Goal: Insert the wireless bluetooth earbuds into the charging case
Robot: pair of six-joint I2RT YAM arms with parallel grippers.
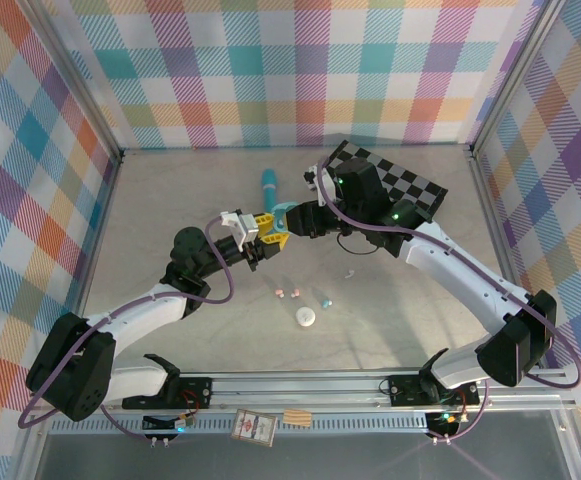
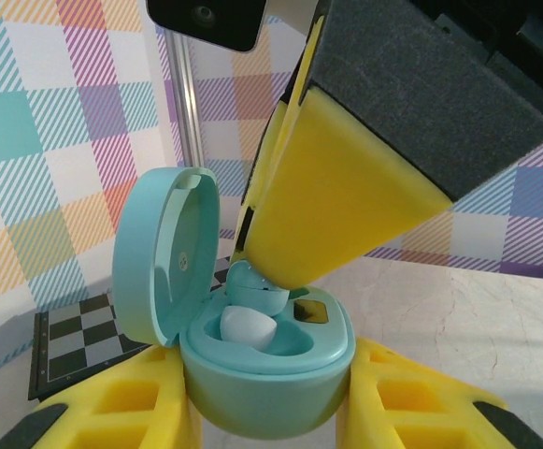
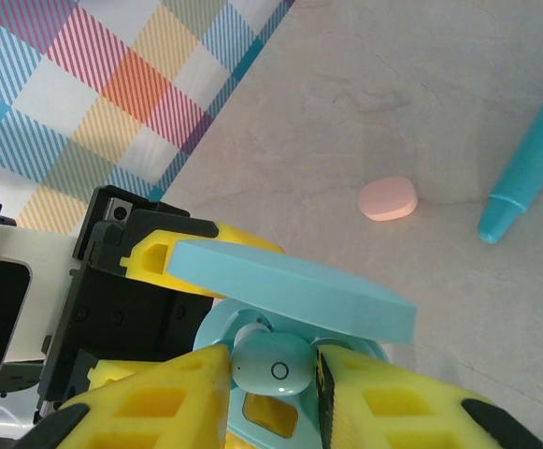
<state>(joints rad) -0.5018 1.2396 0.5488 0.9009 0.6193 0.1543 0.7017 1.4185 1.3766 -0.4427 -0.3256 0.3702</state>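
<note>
Snugly, the right hand [image 3: 271,376] pinches the blue earbud [image 3: 275,365] over the case [image 3: 290,290].

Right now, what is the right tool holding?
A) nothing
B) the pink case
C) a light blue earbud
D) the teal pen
C: the right tool pinches a light blue earbud between its yellow fingers, just over the open teal case that the left tool holds.

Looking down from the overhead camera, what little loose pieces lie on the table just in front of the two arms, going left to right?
Pink earbud → second pink earbud → white oval case → light blue earbud → tiny pale piece.
</note>
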